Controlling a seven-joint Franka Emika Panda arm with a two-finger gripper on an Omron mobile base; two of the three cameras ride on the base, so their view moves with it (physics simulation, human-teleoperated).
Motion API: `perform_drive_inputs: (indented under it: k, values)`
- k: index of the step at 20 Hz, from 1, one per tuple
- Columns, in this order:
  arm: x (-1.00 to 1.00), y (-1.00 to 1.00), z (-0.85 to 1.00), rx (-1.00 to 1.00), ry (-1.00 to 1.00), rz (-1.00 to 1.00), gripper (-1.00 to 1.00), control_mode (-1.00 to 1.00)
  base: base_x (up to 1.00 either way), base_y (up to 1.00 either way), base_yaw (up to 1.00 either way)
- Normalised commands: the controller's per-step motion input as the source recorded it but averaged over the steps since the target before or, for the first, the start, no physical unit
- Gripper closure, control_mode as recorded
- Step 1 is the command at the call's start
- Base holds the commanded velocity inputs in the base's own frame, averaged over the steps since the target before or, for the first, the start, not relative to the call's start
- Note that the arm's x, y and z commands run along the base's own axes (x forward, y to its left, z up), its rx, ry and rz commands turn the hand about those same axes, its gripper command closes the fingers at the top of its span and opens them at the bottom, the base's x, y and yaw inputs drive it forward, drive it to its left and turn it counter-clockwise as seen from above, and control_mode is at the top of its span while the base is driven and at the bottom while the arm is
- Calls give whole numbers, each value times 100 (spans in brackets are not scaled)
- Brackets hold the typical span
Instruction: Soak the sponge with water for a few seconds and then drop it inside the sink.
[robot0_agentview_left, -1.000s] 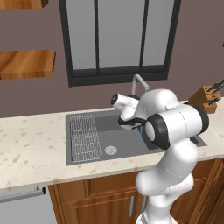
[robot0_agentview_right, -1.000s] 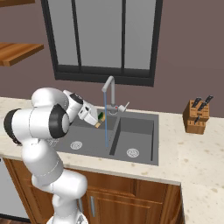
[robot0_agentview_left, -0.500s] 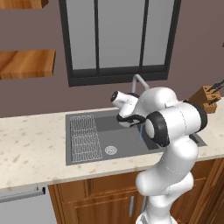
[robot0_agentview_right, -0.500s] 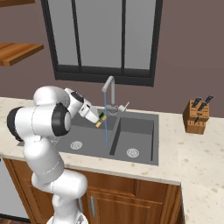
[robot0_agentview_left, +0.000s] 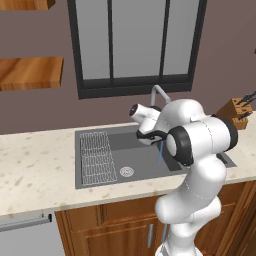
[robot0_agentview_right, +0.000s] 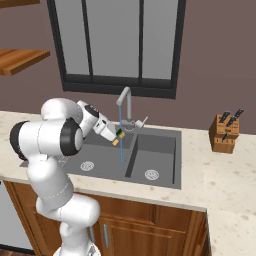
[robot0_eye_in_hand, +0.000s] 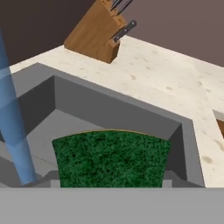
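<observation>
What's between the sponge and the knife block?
In the right base view, the water, the sink's right basin, then bare counter lie between the sponge and knife block.

a dull mauve-brown wall (robot0_agentview_right: 210, 60) runs behind the counter, broken by a dark-framed window (robot0_agentview_left: 135, 45) with three tall grey panes. wooden shelves (robot0_agentview_left: 30, 72) hang on the wall left of the window, one above another. the countertop (robot0_agentview_left: 35, 175) is pale speckled stone, over warm brown wooden cabinets (robot0_agentview_right: 145, 230) with slim metal handles. a wooden knife block (robot0_agentview_right: 225, 132) with dark handles stands on the counter to the right. a grey appliance front (robot0_agentview_left: 25, 235) with a bar handle sits under the counter at far left. light is even and soft.
</observation>
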Motion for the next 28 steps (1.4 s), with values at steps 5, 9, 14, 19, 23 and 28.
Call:
perform_drive_inputs:
  k: [5,9,14,19,23,28]
  values:
    - [0,-1,-2,0,0,-1,100,-100,0,0,0]
    - [1,0,-3,0,0,-1,100,-100,0,0,0]
    - [19,5,-3,0,0,-2,100,-100,0,0,0]
    - [29,14,-3,0,0,-3,100,-100,0,0,0]
    - [23,4,-12,0,-1,-5,100,-100,0,0,0]
    - [15,0,-18,0,-3,-9,100,-100,0,0,0]
